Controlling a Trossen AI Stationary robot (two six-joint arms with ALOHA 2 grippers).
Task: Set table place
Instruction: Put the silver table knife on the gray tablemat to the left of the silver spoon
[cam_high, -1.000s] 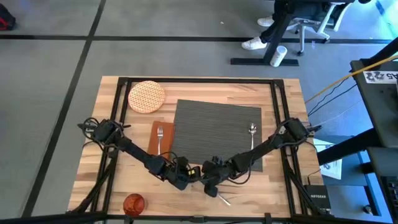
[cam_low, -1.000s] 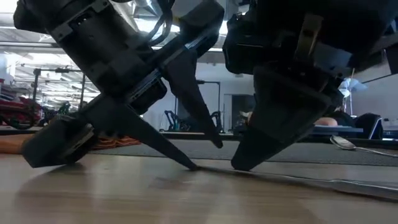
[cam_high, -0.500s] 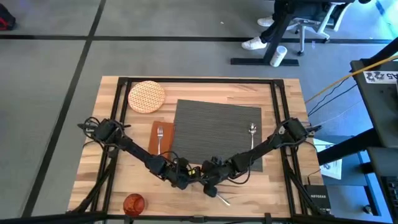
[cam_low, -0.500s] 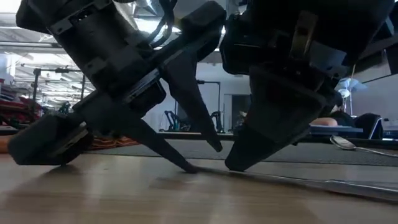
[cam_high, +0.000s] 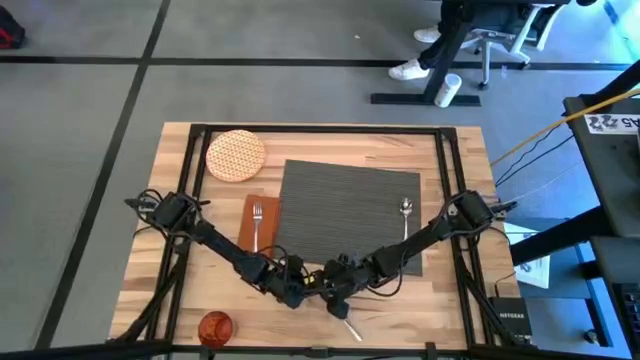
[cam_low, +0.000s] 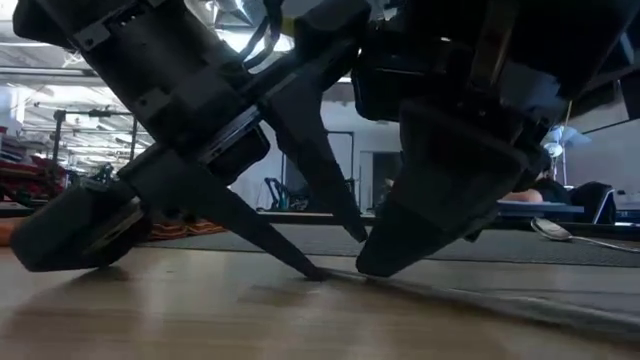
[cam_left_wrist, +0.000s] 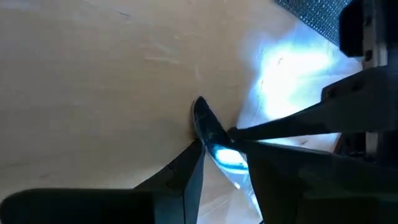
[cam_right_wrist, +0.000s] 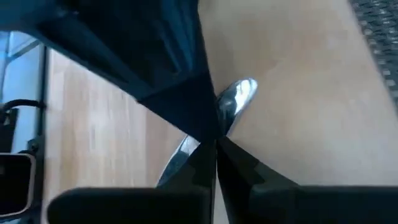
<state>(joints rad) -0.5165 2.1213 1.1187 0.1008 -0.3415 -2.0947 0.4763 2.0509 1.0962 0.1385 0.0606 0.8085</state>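
Note:
A silver knife (cam_high: 350, 325) lies flat on the table (cam_high: 450, 300) near its front edge, in front of the dark grey placemat (cam_high: 350, 215). Both grippers meet over the knife's left end. My left gripper (cam_high: 305, 285) is open, with its fingers standing on either side of that end (cam_left_wrist: 214, 134). My right gripper (cam_high: 335, 288) is shut on the knife. The spoon (cam_high: 405, 213) lies on the placemat's right part. The fork (cam_high: 257, 218) lies on the brown napkin (cam_high: 250, 225). The patterned plate (cam_high: 236, 155) sits at the far left and the orange cup (cam_high: 215, 327) at the near left. My left gripper touches the knife's rounded end (cam_left_wrist: 205, 121) with one fingertip (cam_low: 312, 270), which slants down from the table's left onto the wood. The other finger (cam_low: 350, 228) stands clear above. My right gripper pinches the knife a little behind its rounded end (cam_right_wrist: 231, 102) between its shut fingertips (cam_right_wrist: 205, 155), slanting down from the right. The knife's long part (cam_low: 520, 300) lies on the table.
The black rails (cam_high: 190, 200) run along the table's left and right sides. Bare wood shows between the placemat and the front edge. The two arms cross low over the table's front half.
My right gripper has gone a little toward the table's left edge, close up to my left gripper. The knife has slid a little the same way along the table.

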